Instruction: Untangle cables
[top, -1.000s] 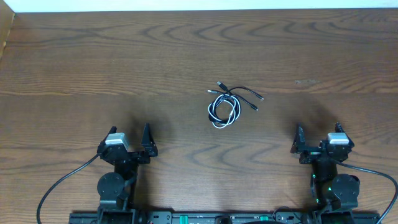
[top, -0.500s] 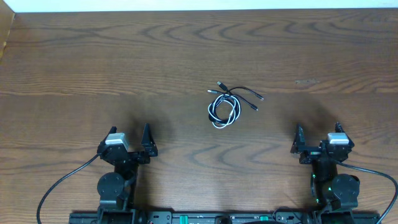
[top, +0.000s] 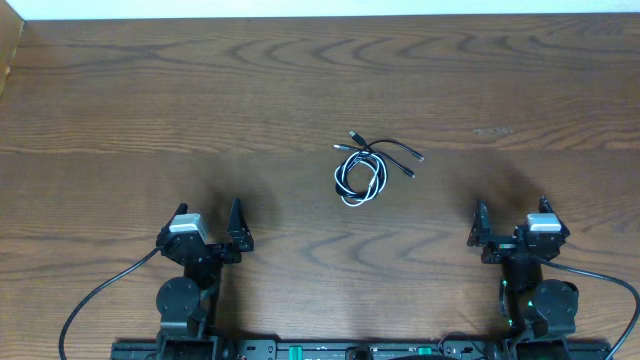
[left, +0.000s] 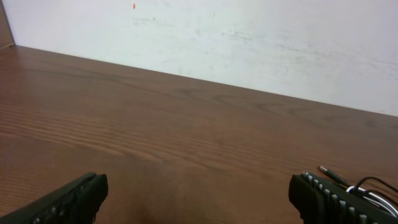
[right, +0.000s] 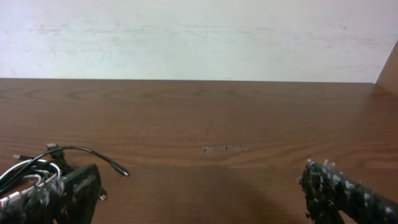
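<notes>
The cables (top: 366, 168) lie in one small tangle near the middle of the wooden table: a white cord looped together with black ones, plug ends sticking out up and to the right. In the right wrist view the cables (right: 43, 163) show at the far left, partly behind my left finger. In the left wrist view a bit of the cables (left: 367, 186) peeks out past the right finger. My left gripper (top: 209, 227) rests open near the front left, well away from the tangle. My right gripper (top: 511, 222) stands open at the front right, nothing between its fingers.
A pale scuff mark (top: 493, 131) marks the wood right of the tangle. A white wall (right: 199, 37) borders the table's far edge. Thick black cords (top: 95, 300) run from the grippers out to the sides and curve toward the front edge.
</notes>
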